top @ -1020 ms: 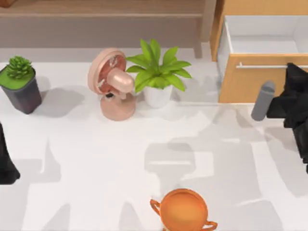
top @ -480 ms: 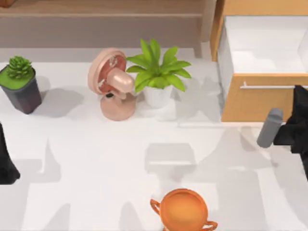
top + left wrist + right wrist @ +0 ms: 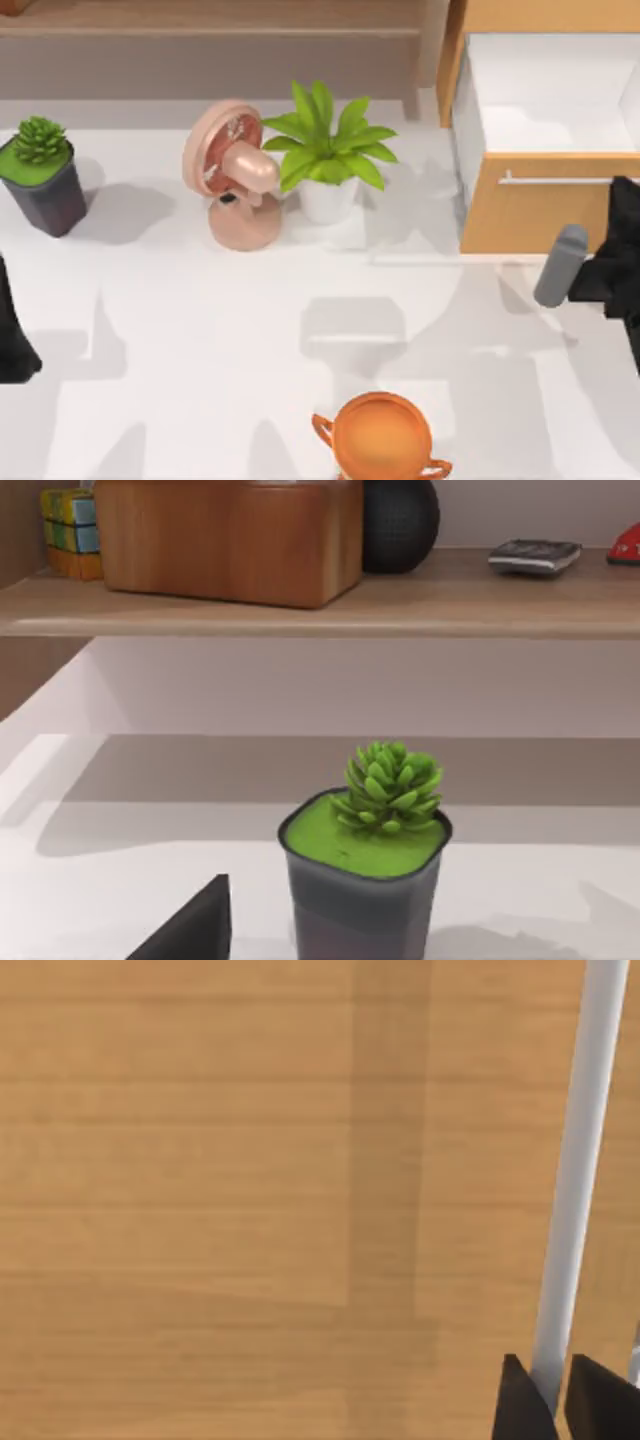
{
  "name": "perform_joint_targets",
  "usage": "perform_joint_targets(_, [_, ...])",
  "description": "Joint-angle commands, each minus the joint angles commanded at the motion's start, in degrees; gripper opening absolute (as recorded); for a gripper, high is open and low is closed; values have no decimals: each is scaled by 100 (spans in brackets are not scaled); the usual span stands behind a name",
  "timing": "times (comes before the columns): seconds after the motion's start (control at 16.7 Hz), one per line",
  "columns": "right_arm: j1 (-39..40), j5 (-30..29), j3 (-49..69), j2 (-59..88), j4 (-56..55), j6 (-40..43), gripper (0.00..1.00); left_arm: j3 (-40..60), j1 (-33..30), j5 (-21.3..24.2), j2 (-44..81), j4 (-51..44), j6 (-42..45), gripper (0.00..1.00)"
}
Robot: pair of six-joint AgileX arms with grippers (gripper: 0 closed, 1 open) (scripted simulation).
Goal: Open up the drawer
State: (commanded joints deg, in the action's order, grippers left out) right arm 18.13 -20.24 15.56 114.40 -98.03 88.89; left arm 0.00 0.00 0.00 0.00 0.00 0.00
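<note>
The drawer (image 3: pixel 545 205) is at the far right of the table (image 3: pixel 250 330), pulled out so its white inside shows. The right gripper (image 3: pixel 548 1400) is at the drawer front, and its two fingers squeeze the thin silver handle (image 3: pixel 575 1190) between them. The left arm (image 3: pixel 12 330) sits parked at the left edge, near the small green plant (image 3: pixel 385 790).

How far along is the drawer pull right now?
Done: the drawer sits well out, its white inside showing. In hand: the right pincer grips the silver handle. Left: release and back away. The left pincer is parked at the table's left edge.
</note>
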Motion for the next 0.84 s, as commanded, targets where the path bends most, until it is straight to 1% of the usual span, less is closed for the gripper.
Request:
perform_joint_targets(0.48, [0, 0, 0, 0, 0, 0, 98, 0, 0, 0, 0, 0, 0, 100])
perform_joint_targets(0.54, [0, 0, 0, 0, 0, 0, 100, 0, 0, 0, 0, 0, 0, 100])
perform_joint_targets(0.84, [0, 0, 0, 0, 0, 0, 100, 0, 0, 0, 0, 0, 0, 100])
